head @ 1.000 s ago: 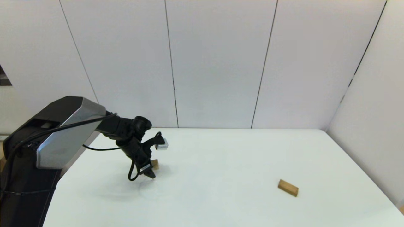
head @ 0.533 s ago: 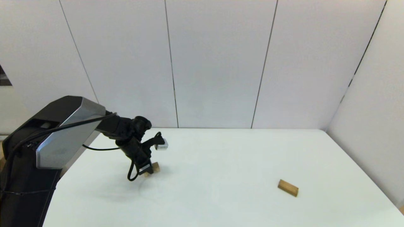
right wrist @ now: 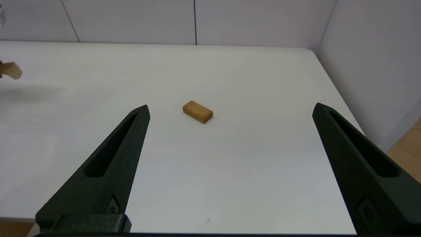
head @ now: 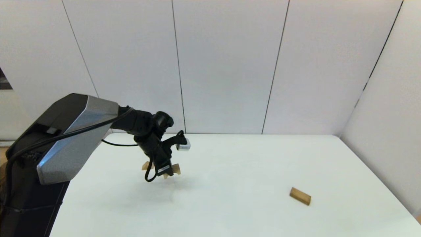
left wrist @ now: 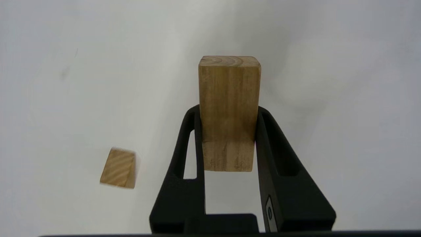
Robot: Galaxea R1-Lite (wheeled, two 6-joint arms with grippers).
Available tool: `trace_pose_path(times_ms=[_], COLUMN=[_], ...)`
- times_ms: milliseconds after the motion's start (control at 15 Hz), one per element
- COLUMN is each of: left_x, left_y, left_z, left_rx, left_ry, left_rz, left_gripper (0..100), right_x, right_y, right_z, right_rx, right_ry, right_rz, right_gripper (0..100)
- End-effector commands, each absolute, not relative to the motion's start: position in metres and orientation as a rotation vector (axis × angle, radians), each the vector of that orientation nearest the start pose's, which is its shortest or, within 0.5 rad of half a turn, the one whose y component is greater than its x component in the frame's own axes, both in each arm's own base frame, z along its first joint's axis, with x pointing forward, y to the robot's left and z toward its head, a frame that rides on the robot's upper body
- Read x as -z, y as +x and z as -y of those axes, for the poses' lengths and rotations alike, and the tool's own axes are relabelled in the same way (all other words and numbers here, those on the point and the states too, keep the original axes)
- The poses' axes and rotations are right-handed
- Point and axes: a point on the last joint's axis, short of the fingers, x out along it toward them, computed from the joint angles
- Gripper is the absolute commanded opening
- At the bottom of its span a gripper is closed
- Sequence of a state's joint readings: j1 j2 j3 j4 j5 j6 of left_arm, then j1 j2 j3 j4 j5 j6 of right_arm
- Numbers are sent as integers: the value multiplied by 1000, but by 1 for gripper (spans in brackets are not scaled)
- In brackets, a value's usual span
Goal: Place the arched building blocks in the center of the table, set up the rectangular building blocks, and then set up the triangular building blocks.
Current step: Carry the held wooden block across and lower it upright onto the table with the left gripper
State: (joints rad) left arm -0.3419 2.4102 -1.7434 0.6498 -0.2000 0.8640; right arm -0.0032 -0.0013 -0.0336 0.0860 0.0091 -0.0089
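My left gripper [head: 167, 171] hangs above the left part of the table [head: 236, 158], shut on the arched block [head: 176, 169]. In the left wrist view the arched block [left wrist: 229, 112] sits clamped between both fingers and clear of the surface; its cut-out is hidden there. The triangular block [head: 145, 165] lies on the table just left of the gripper, and the left wrist view shows this triangular block [left wrist: 119, 168] off to one side. The rectangular block [head: 300, 196] lies flat at the right. My right gripper [right wrist: 231, 106] is open, well above the table's height, with the rectangular block [right wrist: 197, 112] ahead of it.
White wall panels [head: 227, 65] close off the table's back, and another wall [head: 388, 115] runs along its right side. The left arm's grey and black housing [head: 62, 141] stands over the table's left edge. A cable [head: 149, 171] loops beside the left wrist.
The left gripper has risen off the table with the arched block and moved right and away from me. The triangular block now shows behind it.
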Motion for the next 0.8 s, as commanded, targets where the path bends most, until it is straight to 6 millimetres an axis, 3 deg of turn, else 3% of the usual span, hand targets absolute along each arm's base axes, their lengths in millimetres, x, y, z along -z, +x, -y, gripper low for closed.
trace_pose_path(times_ms=[67,400,600,800], left_x=[-70,-43,-38,-27], left_y=[379,372,372,371], left_z=[209,236,243,263], left_rx=[1193,1252,1249,1267], left_ry=[846,888,909,934], left_rz=[-1006,-1015,-997,-940], left_gripper=[0,0,0,0], right_x=[-76,-76,-76,-76], right_y=[-26,-26,-26,-26], right_z=[0,0,0,0], right_rx=[-6,-6,-6,-8], right_ry=[-9,-9,-9,-9], right_rz=[-52,-51,-51,-52], right_gripper=[100,100,100,100])
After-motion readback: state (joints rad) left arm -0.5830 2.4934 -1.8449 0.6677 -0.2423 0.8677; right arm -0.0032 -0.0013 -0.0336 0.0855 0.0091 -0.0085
